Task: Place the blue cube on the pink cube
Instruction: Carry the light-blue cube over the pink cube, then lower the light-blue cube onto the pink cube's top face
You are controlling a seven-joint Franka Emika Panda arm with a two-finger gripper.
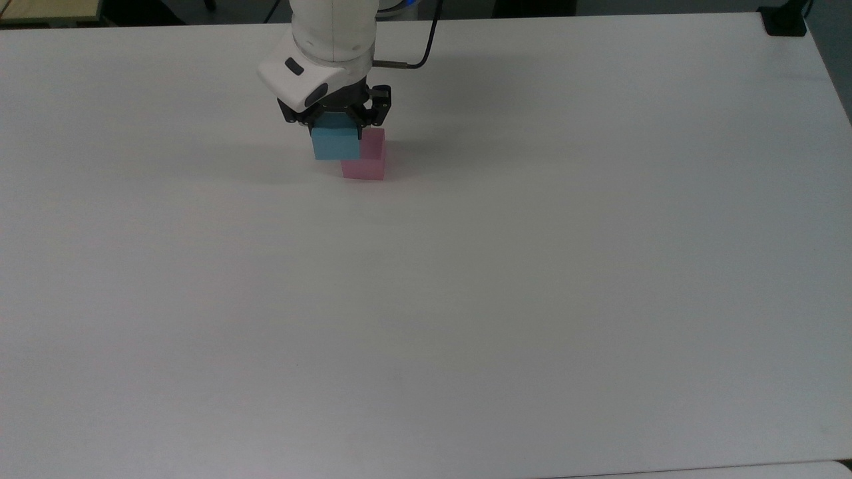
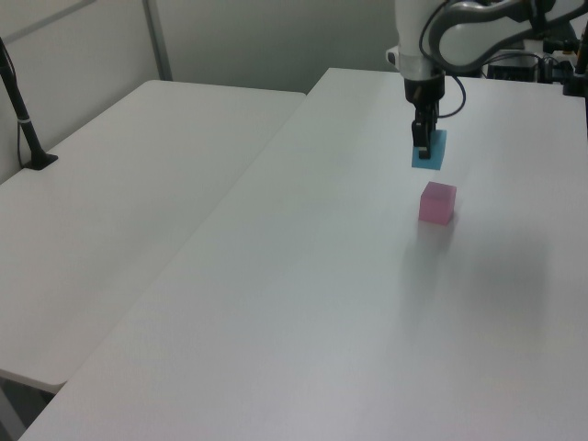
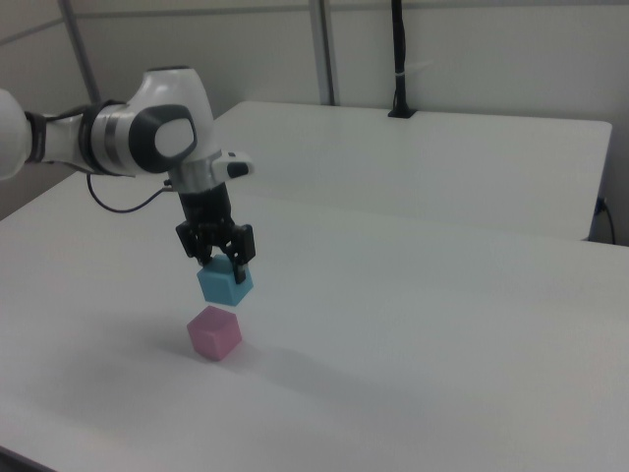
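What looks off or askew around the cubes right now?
Nothing stands out. The gripper holds the blue cube in the air above the pink cube, which sits flat and square on the white table.

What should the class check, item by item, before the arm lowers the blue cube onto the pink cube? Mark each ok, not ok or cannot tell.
1. Blue cube gripped in the gripper, jaws closed on it: ok.
2. Blue cube lifted clear of the pink cube, gap visible in the right view: ok.
3. Pink cube resting flat on the table: ok.
4. Blue cube centred over the pink cube: cannot tell; the views disagree.
5. Cube edges squared to each other: cannot tell.
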